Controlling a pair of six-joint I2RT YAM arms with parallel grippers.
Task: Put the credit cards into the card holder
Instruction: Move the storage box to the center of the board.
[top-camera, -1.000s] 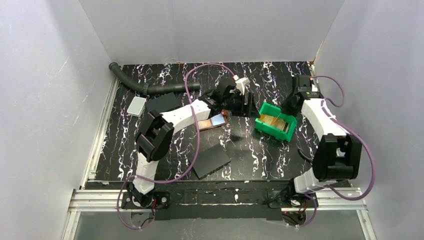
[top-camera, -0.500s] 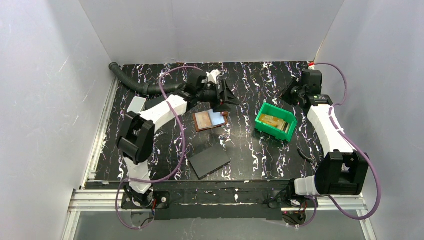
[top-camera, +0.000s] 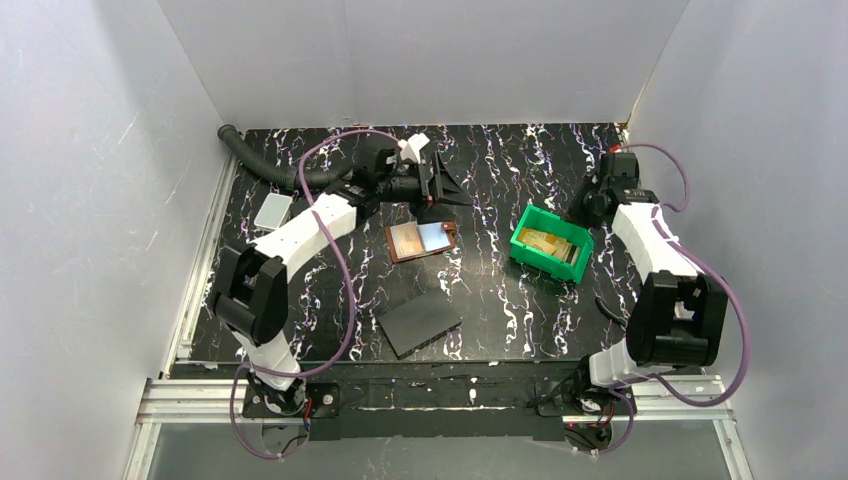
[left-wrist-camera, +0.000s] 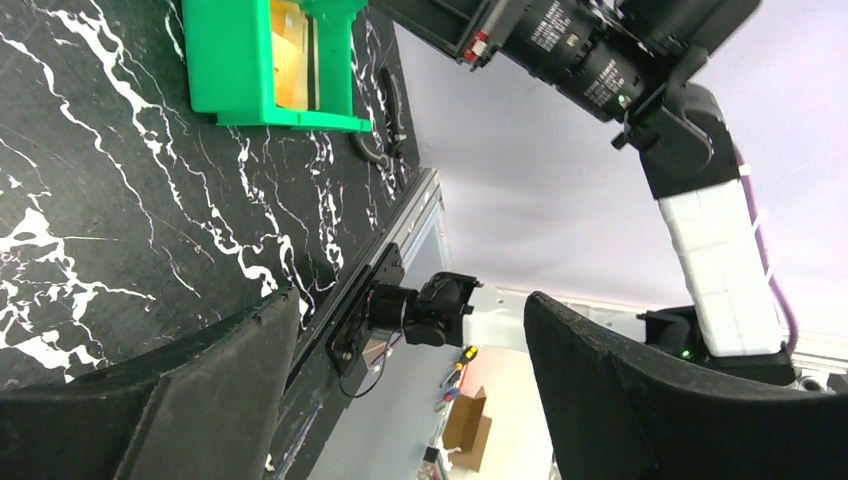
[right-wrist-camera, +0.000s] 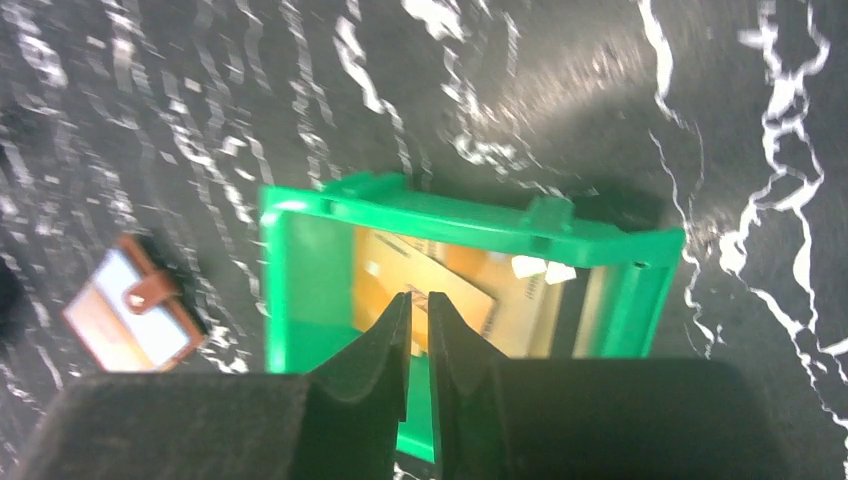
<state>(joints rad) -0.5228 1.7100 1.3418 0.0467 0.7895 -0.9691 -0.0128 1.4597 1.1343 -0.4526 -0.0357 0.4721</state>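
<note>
The brown card holder (top-camera: 420, 239) lies open on the black marble table with a light blue card (top-camera: 434, 235) on its right half. It also shows in the right wrist view as card holder (right-wrist-camera: 130, 312). Orange-yellow credit cards (right-wrist-camera: 455, 280) lie in the green bin (top-camera: 552, 243). My left gripper (top-camera: 450, 190) hangs behind the holder, apart from it, wide open and empty; its view has left gripper (left-wrist-camera: 410, 300) aimed past the table's front edge. My right gripper (right-wrist-camera: 419, 296) hovers over the bin's far side, fingers a narrow slit apart, holding nothing.
A dark grey slab (top-camera: 420, 322) lies near the front, another slab (top-camera: 322, 207) partly under the left arm. A small pale box (top-camera: 272, 210) and a black corrugated hose (top-camera: 270, 165) sit at the back left. White walls enclose the table.
My left gripper swung back and to the left, away from the card holder, and opened wider. My right gripper's fingers parted slightly above the green bin.
</note>
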